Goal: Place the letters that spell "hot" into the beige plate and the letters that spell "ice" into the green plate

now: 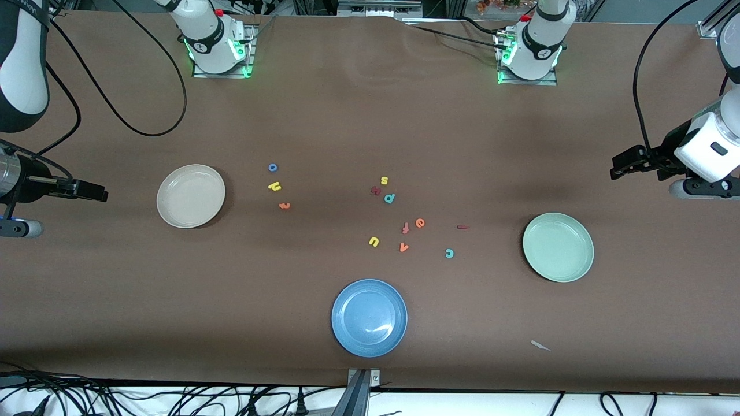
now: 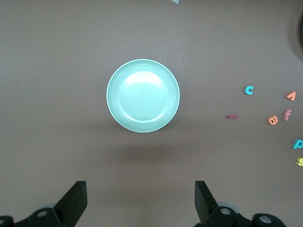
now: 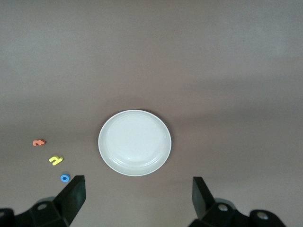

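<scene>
You have three plates (image 1: pixel 370 318) and twelve loose letters (image 1: pixel 404 227) mid-table, edges clear, left gripper (image 2: pixel 141 201) and right gripper (image 3: pixel 138 198) both spread, holding nothing.

Green plate (image 2: pixel 143 95) — empty — letters beside

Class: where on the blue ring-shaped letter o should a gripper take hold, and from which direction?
The blue o lies flat on the table, so probably come straight down from above and pinch across its outer edge; being round, any angle works.
</scene>
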Robot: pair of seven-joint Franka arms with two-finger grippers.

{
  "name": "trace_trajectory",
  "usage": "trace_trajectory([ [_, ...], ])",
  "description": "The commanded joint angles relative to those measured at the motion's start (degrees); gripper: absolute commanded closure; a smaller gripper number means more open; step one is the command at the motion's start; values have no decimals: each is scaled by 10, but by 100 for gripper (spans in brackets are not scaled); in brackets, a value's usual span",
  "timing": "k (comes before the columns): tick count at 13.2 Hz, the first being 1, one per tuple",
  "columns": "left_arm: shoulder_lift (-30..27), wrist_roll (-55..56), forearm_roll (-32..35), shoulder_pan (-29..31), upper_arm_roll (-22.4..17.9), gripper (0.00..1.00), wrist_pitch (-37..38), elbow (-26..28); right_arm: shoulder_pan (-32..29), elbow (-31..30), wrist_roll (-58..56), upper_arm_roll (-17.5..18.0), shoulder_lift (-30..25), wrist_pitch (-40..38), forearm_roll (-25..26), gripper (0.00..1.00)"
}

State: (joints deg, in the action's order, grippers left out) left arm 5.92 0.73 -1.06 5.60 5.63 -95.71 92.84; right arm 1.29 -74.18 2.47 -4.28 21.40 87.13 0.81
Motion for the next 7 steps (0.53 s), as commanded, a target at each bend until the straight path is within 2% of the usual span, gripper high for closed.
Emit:
trace_trajectory([
  [1, 3, -10, 12, -1, 3, 0, 0, -11, -6, -13, 10, 8, -15, 1, -2, 0],
  [7, 3, -10, 12, -1, 3, 0, 0, -11, -6, -13, 14, 11, -16, -4, -2, 0],
])
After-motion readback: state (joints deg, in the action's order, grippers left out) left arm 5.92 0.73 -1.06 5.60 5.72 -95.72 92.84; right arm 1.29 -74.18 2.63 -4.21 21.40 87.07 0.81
